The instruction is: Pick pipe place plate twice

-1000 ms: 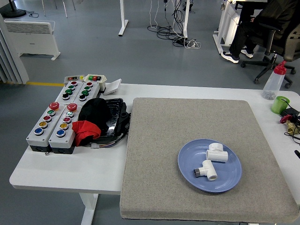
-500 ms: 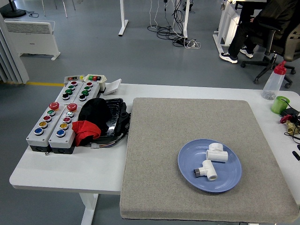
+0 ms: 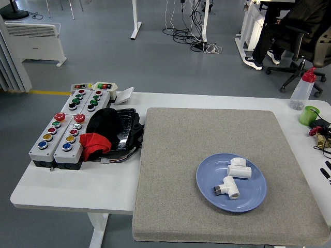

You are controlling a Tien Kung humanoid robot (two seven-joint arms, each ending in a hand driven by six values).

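A blue plate [image 3: 205, 176] lies on the grey mat [image 3: 207, 134], right of its centre and toward the front. Two white pipe fittings rest in it. One pipe fitting [image 3: 239, 168] is at the plate's upper right. The other pipe fitting [image 3: 228, 188], a tee with a dark end, is in the middle. Neither is held. Only a black sliver of my right hand [image 3: 326, 169] shows at the right edge, well apart from the plate. My left arm is out of view.
Grey button boxes [image 3: 62, 129] and a black and red bundle [image 3: 106, 132] sit on the table's left side. A spray bottle [image 3: 303, 89], a green cup [image 3: 309, 114] and small parts stand at the far right. A seated person is in the background.
The sliver of my right hand at the right edge has crept slightly further into view. The plate and both fittings have not moved.
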